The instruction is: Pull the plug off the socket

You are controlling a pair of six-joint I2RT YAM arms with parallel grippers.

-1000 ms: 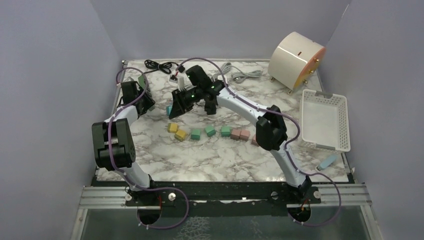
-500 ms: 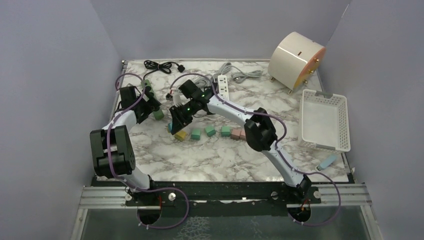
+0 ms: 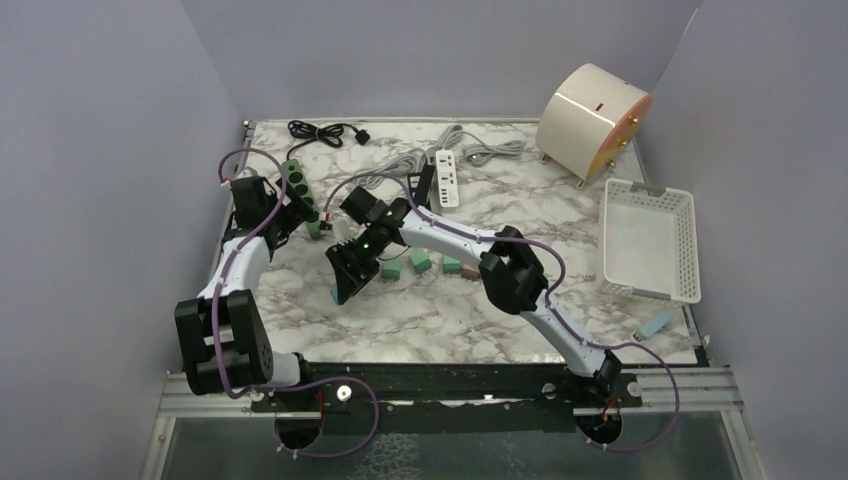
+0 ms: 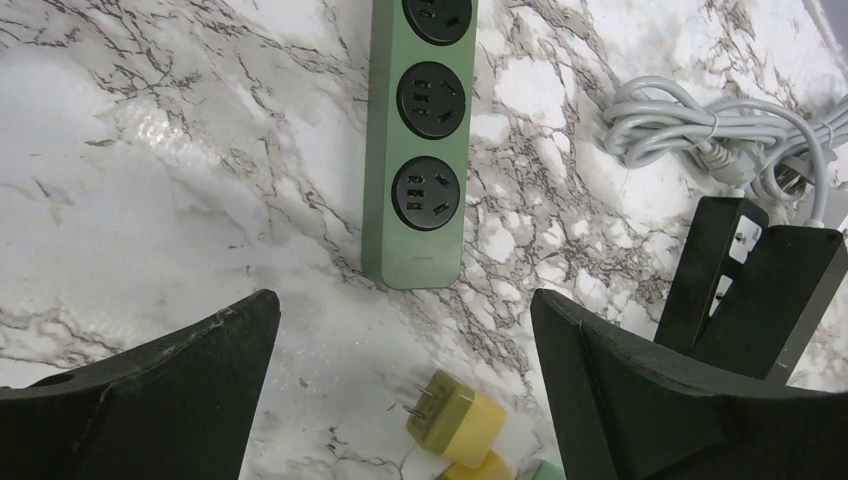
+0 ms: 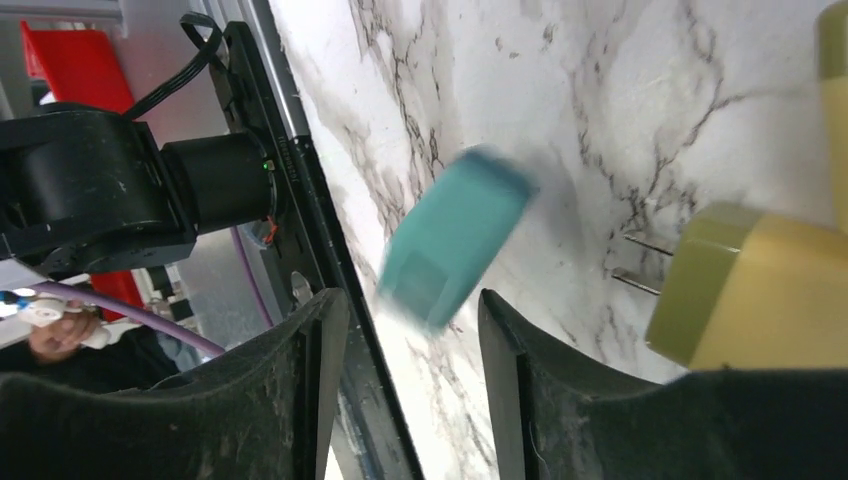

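The green socket strip [image 3: 302, 192] lies at the back left; in the left wrist view the sockets of this strip [image 4: 425, 150] that show are empty. My left gripper [image 4: 402, 300] hangs open and wide just short of the strip's near end, holding nothing; from above the left gripper [image 3: 280, 218] is beside the strip. My right gripper [image 3: 347, 283] is at mid table, open. A blurred teal plug [image 5: 455, 235] sits just beyond the fingertips of the right gripper [image 5: 412, 310], free of the jaws.
A yellow plug [image 4: 445, 420] lies with its prongs up-left; more coloured plugs [image 3: 420, 262] lie in a row. A white strip [image 3: 447, 178], a black block [image 4: 750, 290] and grey cable [image 4: 720, 140] lie behind. A white basket [image 3: 650, 238] and a cream drum [image 3: 592, 118] stand at the right.
My right gripper carried the teal plug away from the strip toward the near left, then opened and let it go. My left gripper opened and drew back from the strip.
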